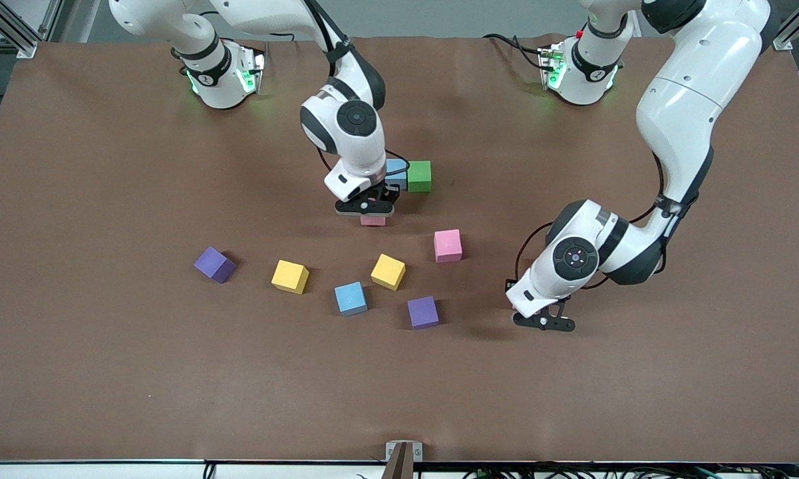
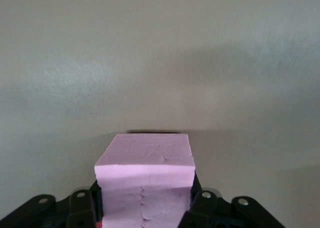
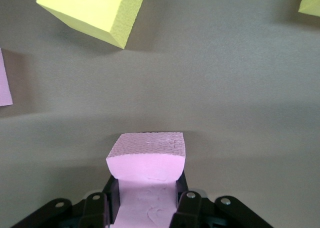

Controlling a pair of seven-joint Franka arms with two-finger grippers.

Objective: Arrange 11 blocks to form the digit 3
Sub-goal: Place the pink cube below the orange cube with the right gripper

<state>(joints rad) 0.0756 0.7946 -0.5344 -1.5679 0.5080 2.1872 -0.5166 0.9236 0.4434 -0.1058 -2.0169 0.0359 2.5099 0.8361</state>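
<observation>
Six loose blocks (image 1: 388,271) lie mid-frame. Right gripper (image 1: 366,207) pinches a pink block (image 1: 372,220) beside a green block (image 1: 419,176); left gripper (image 1: 544,322) pinches another pink cube (image 2: 145,185) over bare table (image 1: 639,399).

Both arms reach out low over the table.
The right gripper (image 1: 366,211) and the left gripper (image 1: 544,322) each pinch a pink block.

High front camera; two close wrist cameras
</observation>
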